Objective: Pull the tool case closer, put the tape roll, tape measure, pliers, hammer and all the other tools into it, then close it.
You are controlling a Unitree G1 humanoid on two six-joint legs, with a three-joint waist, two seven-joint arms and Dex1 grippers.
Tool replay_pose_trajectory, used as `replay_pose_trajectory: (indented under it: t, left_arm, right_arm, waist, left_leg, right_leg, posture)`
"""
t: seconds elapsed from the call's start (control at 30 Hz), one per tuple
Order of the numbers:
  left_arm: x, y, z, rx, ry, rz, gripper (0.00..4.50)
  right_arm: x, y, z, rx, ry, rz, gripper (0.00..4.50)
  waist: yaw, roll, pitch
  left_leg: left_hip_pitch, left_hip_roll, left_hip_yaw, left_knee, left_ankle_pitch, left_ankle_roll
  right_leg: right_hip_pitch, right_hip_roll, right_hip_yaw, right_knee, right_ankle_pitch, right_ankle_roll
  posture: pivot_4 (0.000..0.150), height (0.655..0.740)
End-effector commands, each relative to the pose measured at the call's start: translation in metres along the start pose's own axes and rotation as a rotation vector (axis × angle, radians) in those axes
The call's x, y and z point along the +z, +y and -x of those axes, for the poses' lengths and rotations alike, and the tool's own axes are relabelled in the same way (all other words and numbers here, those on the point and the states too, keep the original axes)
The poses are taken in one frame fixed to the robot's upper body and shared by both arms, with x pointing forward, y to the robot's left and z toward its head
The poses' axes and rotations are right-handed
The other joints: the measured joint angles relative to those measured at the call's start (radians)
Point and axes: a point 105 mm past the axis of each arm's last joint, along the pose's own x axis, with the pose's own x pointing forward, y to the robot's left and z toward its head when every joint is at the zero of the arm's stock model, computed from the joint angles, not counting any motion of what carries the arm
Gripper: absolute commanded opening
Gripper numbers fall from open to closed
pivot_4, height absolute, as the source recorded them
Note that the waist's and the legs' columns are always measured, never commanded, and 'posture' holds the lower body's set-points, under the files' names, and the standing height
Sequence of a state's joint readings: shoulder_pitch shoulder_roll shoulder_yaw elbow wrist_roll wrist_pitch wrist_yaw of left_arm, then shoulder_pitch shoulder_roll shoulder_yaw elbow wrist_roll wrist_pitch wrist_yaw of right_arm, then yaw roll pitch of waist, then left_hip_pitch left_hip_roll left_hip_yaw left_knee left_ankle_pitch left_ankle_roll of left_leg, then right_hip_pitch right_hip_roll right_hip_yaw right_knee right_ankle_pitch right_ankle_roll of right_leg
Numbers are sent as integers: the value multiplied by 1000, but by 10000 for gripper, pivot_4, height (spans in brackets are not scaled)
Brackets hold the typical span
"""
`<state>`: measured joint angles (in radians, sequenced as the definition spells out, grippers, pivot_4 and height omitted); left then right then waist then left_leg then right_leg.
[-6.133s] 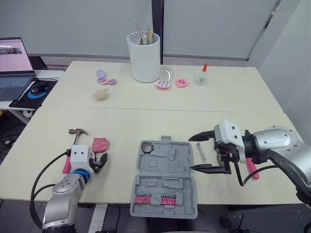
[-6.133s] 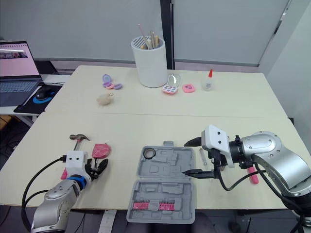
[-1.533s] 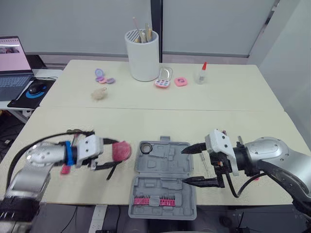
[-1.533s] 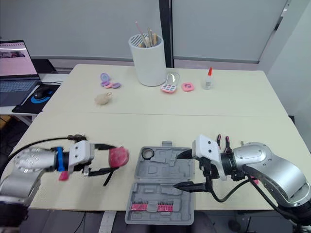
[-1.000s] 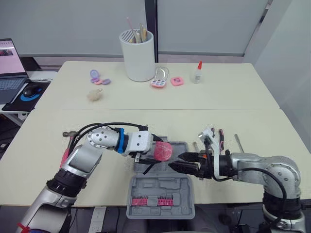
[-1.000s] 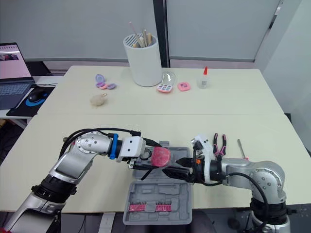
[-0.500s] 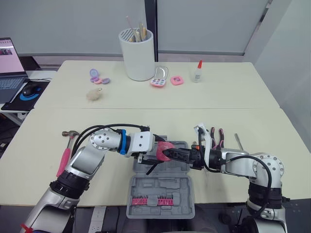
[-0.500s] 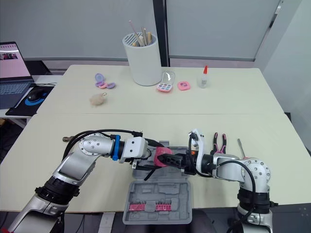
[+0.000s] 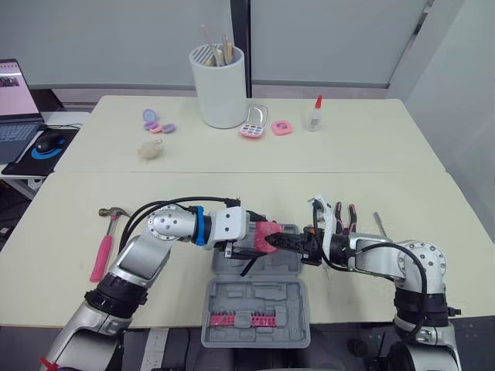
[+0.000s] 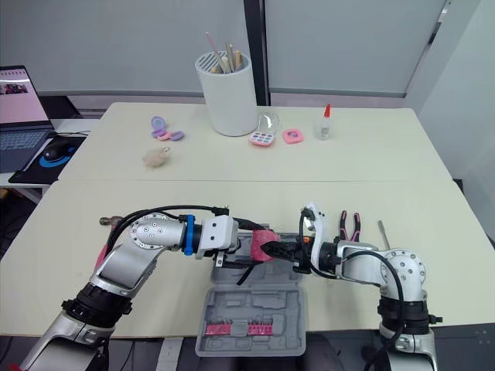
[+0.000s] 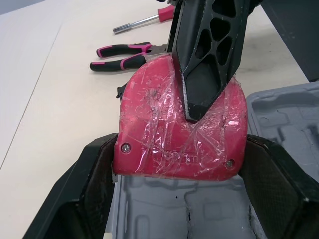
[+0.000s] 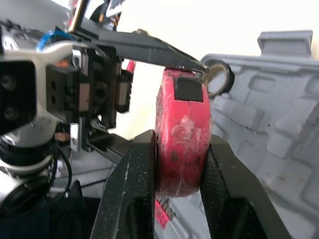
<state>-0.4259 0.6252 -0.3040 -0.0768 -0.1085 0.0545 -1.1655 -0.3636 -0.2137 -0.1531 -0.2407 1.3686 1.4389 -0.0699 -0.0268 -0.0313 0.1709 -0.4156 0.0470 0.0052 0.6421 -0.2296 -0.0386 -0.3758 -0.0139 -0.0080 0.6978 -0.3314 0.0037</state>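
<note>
Nearest the table edge the grey tool case lies open, a row of pink bits clipped along its front half. Just above its rear half the two arms meet over the pink tape measure, which hangs in the air rather than resting in any slot. The left gripper has its fingers pressed against the two narrow edges, while the right gripper comes in from the opposite side with its fingers clamped on the two flat faces, so both are grasping the same tool at once. A shiny clear film wraps the tape measure. The black tape roll already sits in a far corner pocket of the case. Beside the right arm, on the table, lie the pliers with pink and black handles and, a little farther out, a slim screwdriver. The hammer rests well off to the left, pink handle toward the front. On the far table stand a white cup of sticks, a glue bottle and a fuzzy ball.
</note>
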Motion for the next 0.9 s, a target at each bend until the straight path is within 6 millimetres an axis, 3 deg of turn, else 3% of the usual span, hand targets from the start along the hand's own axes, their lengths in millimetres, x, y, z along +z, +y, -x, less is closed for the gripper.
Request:
replay_pose_trajectory:
  t: [0.03,0.17,0.3,0.43,0.63,0.77,0.9]
  left_arm:
    - [14,1,1,14,-55,-38,32763]
    - [18,4,4,29,-91,15,32763]
    - [16,2,12,5,-81,11,44984]
    - [16,1,24,-7,-92,43,45000]
    - [8,-18,28,-77,-105,70,45000]
    - [10,-35,25,-148,-126,81,45000]
    - [9,-47,22,-197,-132,64,45000]
  right_arm:
    - [2,15,0,71,-8,19,8815]
    - [2,15,3,72,-12,15,8800]
    - [2,15,12,65,-14,16,7757]
    - [0,15,35,49,-8,22,7731]
    - [-3,20,82,6,-1,19,7731]
    - [-17,23,130,-59,109,57,7731]
    - [-33,21,148,-130,226,29,7731]
  waist:
    - [0,0,0]
    - [0,0,0]
    - [0,0,0]
    - [0,0,0]
    - [1,1,1]
    - [4,2,2]
    - [4,1,2]
  left_leg:
    - [0,0,0,0,0,0]
    - [-1,0,0,1,0,0]
    - [-1,0,0,1,0,0]
    - [-1,0,0,1,0,0]
    - [-1,-1,0,2,0,0]
    - [-1,-1,0,2,0,0]
    - [0,0,0,3,0,0]
  right_leg:
    - [0,0,0,0,0,0]
    - [0,0,0,0,0,1]
    - [0,0,0,0,0,1]
    - [0,0,0,0,0,1]
    - [1,0,0,-1,0,1]
    - [1,0,0,-2,0,1]
    - [2,2,-1,-2,0,2]
  posture:
    - [1500,7376]
    - [1500,7376]
    - [1500,7376]
    - [1500,7376]
    - [1500,7376]
    - [1500,7376]
    - [1500,7376]
